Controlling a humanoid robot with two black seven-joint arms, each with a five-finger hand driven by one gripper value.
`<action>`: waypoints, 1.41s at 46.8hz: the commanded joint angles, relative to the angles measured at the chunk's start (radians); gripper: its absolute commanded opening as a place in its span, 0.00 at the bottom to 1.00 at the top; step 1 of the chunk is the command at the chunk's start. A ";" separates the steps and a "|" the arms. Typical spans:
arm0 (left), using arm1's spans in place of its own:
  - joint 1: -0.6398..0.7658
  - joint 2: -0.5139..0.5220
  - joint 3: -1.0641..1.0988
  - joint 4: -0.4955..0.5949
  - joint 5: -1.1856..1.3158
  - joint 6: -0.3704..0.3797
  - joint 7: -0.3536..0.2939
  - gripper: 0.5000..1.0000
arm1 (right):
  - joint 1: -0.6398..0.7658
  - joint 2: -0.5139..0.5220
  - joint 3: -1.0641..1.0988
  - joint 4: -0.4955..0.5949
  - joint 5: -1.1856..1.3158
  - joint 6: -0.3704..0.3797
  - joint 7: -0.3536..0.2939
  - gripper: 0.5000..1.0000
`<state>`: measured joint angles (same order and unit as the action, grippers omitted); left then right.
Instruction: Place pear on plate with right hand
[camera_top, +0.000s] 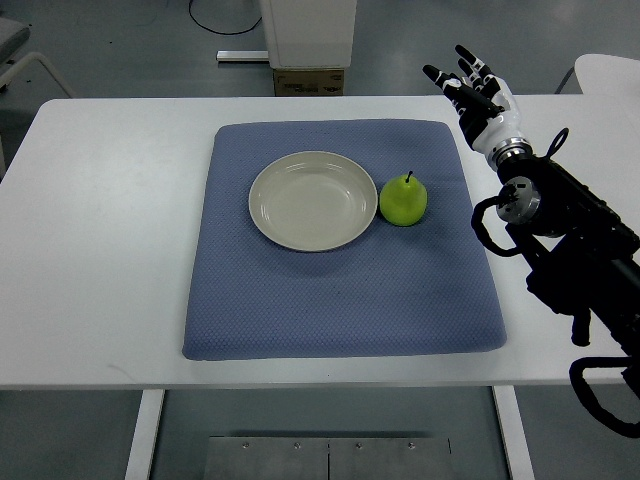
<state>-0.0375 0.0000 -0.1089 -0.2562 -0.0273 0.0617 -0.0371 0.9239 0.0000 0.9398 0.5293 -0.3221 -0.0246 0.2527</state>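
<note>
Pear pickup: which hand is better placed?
Right. The right hand is in view, fingers spread, hovering past the mat's far right corner, on the pear's side of the plate. No left arm shows in the frame.

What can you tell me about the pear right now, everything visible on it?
The pear is bright yellow-green with a smooth, slightly glossy skin and a short dark stem pointing up. It looks whole and stands upright on the blue mat, just right of the plate, at or almost at its rim; contact is too close to call. Nothing holds it: the right hand is up and to the right, fingers spread, well clear.
</note>
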 joint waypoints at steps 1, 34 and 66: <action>0.002 0.000 0.000 0.000 0.000 0.001 -0.003 1.00 | 0.001 0.000 -0.001 0.000 0.000 0.000 0.000 1.00; 0.008 0.000 0.002 0.000 0.000 0.000 -0.007 1.00 | -0.002 0.000 -0.049 0.000 0.000 0.002 0.002 1.00; 0.008 0.000 0.002 0.000 0.000 -0.002 -0.006 1.00 | -0.004 0.000 -0.050 0.003 0.000 0.003 0.002 1.00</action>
<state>-0.0291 0.0000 -0.1073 -0.2562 -0.0277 0.0602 -0.0429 0.9229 0.0000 0.8904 0.5327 -0.3222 -0.0227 0.2527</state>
